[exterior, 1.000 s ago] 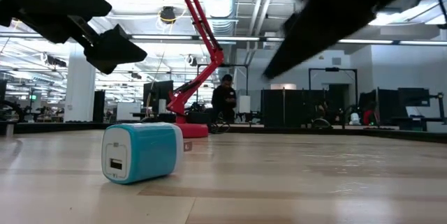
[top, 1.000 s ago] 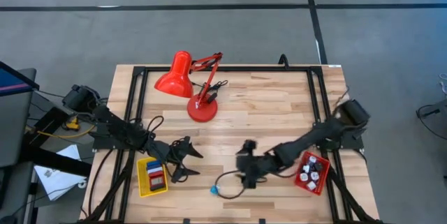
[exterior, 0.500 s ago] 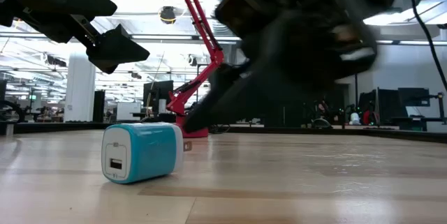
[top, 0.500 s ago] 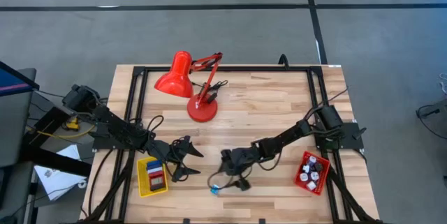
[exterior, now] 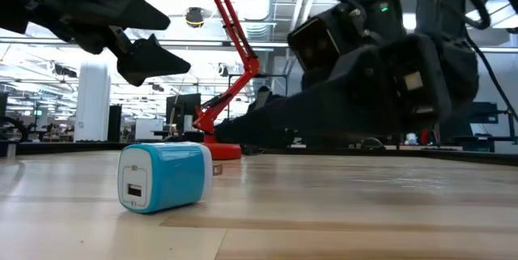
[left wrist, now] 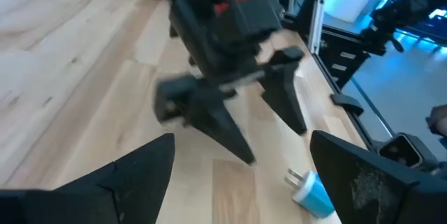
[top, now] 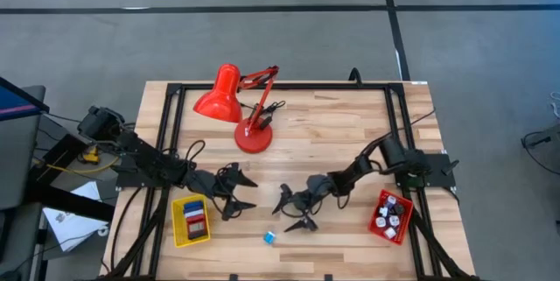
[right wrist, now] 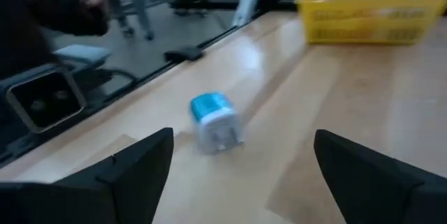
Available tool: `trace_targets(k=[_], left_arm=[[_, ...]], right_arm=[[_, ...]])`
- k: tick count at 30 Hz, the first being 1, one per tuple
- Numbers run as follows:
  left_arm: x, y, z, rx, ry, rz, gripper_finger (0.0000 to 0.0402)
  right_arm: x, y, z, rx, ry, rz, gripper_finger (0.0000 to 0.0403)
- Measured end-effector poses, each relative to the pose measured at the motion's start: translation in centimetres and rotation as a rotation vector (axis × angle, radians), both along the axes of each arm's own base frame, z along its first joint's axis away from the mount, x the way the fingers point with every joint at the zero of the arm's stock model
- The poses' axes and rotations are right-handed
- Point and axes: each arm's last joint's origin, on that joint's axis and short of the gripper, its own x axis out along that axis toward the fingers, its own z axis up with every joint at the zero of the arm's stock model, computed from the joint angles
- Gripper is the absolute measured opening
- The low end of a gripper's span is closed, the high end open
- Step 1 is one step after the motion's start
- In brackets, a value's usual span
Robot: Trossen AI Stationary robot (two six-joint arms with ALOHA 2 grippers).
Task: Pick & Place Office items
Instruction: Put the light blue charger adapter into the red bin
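A small blue-and-white plug block point(top: 269, 237) lies on its side on the wooden table near the front edge; it also shows in the low view point(exterior: 166, 176), the left wrist view point(left wrist: 311, 192) and the right wrist view point(right wrist: 215, 121). My right gripper point(top: 285, 214) is open and empty, low over the table just behind the block. My left gripper point(top: 250, 193) is open and empty, to the left of the right gripper and above the table. More small items lie in the yellow tray point(top: 178, 225) and the red tray point(top: 380, 230).
A big red desk lamp point(top: 241, 106) stands at the table's far middle. The yellow tray sits at the front left beside my left arm, the red tray at the front right. Black frame rails point(top: 166, 132) run along the table's sides.
My right gripper has turned, shifted a little toward the left and come down low over the table, ending just behind the blue-and-white block. My left gripper has shifted a little toward the right. The block has stayed where it was.
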Motion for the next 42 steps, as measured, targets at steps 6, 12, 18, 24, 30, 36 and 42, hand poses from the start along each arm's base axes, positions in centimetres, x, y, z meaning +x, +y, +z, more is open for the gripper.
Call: trace_targets(k=[6,12,18,24,30,36,42], left_arm=[[0.2,0.5,0.0,-0.001,-0.002,0.024,0.0329],[0.2,0.6,0.0,-0.002,-0.004,0.026,0.0329],[0.2,0.6,0.0,-0.001,-0.002,0.026,0.0329],[0.2,0.6,0.0,-0.001,-0.003,0.026,0.0329],[0.2,0.6,0.0,-0.001,-0.002,0.026,0.0329],[0.2,0.6,0.0,0.001,0.002,0.026,0.0329],[0.2,0.6,0.0,0.001,0.002,0.026,0.0329]], right_arm=[[1.5,0.8,-1.1,-0.041,0.022,0.063,0.0325],[2.4,0.7,-0.6,-0.117,-0.011,0.091,0.0314],[3.3,1.1,-0.5,-0.17,0.015,0.118,0.0312],[4.4,1.7,-0.2,-0.217,0.05,0.141,0.0311],[4.8,2.0,-0.8,-0.22,0.088,0.156,0.0292],[5.3,2.0,-1.3,-0.193,0.09,0.166,0.0273],[5.3,1.9,-1.3,-0.186,0.082,0.173,0.0246]])
